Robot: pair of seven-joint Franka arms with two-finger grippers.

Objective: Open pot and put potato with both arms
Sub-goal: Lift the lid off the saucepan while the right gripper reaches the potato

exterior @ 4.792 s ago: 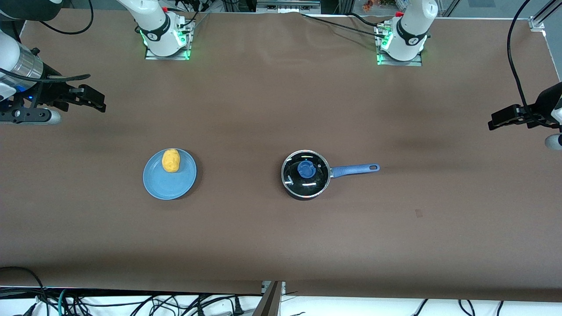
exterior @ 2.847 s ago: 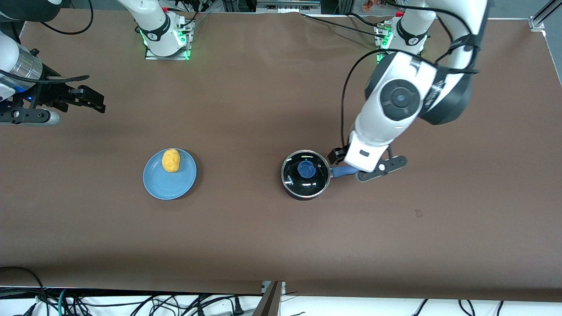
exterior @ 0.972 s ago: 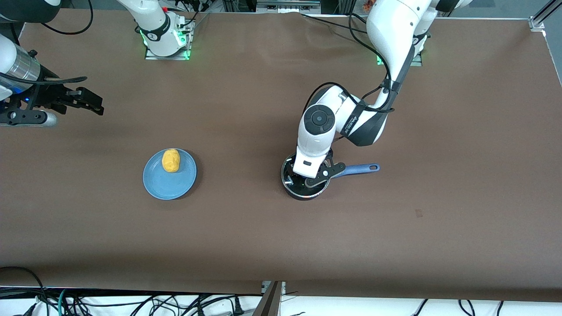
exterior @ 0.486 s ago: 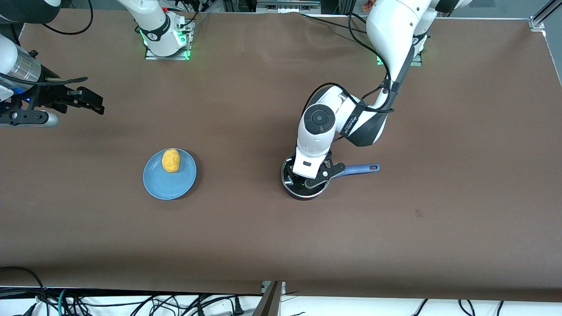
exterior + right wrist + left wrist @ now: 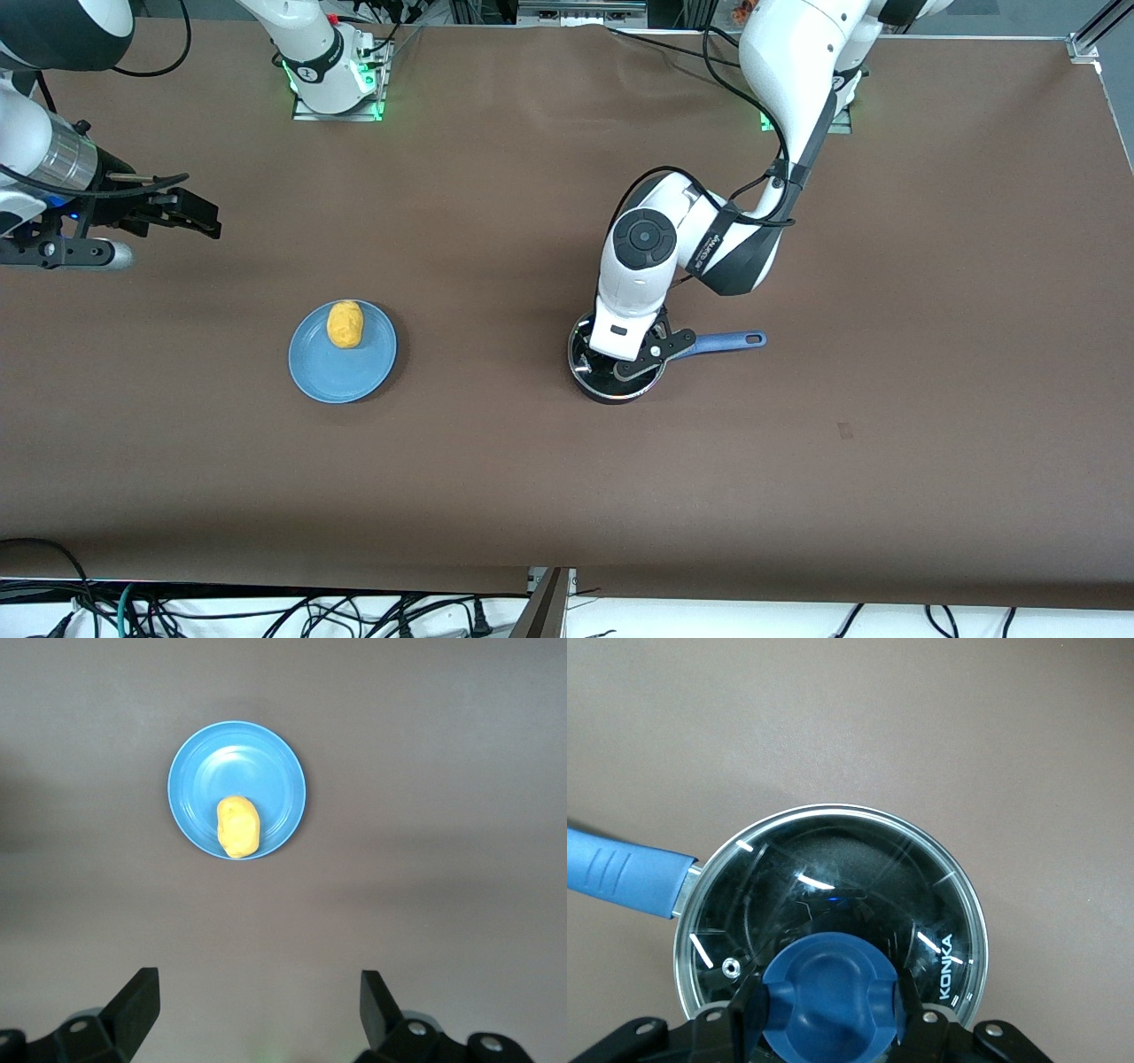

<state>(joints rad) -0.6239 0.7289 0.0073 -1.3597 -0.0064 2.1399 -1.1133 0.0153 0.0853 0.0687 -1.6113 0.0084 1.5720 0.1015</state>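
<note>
Swung in from the table's edge, left gripper (image 5: 829, 1014) now down on the pot (image 5: 615, 372), fingers (image 5: 749, 1014) pinching the blue knob (image 5: 830, 997) from both sides. Hardly any change over the last half second. Lid (image 5: 833, 904) still seated on the silver rim. Most of lid and knob hidden under the left arm's wrist in the front view; only the rim's edges and the blue handle (image 5: 722, 341) peeking out, pointing toward the left arm's end of the table. Knob and fingers cut off at the frame edge in the left wrist view, fingertips visible. Pot's inside hard to read through the glare on the glass.

Right gripper (image 5: 190, 213) shifted slightly, hanging over bare table at the right arm's end, fingers (image 5: 137, 1001) spread wide, gripping nothing; tips visible in the right wrist view.

Potato (image 5: 345, 323) untouched on the plate (image 5: 341, 377), lying toward the rim on the side farther from the front camera, well apart from the pot.
</note>
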